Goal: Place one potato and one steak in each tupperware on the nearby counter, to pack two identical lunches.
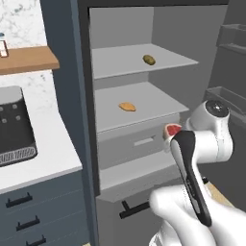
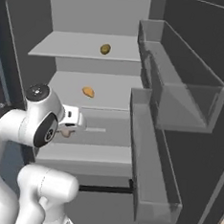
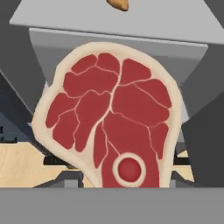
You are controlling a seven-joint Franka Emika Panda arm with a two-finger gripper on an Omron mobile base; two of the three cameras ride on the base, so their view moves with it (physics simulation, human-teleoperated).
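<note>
A raw red steak (image 3: 109, 118) with a pale fat rim and a round bone fills the hand view, standing up between the jaws of my gripper (image 2: 66, 129), which is shut on it. The steak (image 1: 172, 129) hangs in front of the open fridge's drawer, its pale edge (image 2: 64, 133) peeking out under the hand. One olive-brown potato (image 1: 149, 59) (image 2: 105, 49) lies on the upper fridge shelf. A second, orange-tan potato (image 1: 127, 106) (image 2: 88, 91) (image 3: 118, 3) lies on the shelf below. The white counter (image 1: 48, 158) runs at the left. The tupperware is out of view.
The fridge door stands open at the right with two clear bins (image 2: 183, 86) (image 2: 155, 161). A grey drawer (image 1: 139, 141) sits under the shelves. A dark appliance (image 1: 14, 127) stands on the counter, below a wooden wall shelf (image 1: 26, 58).
</note>
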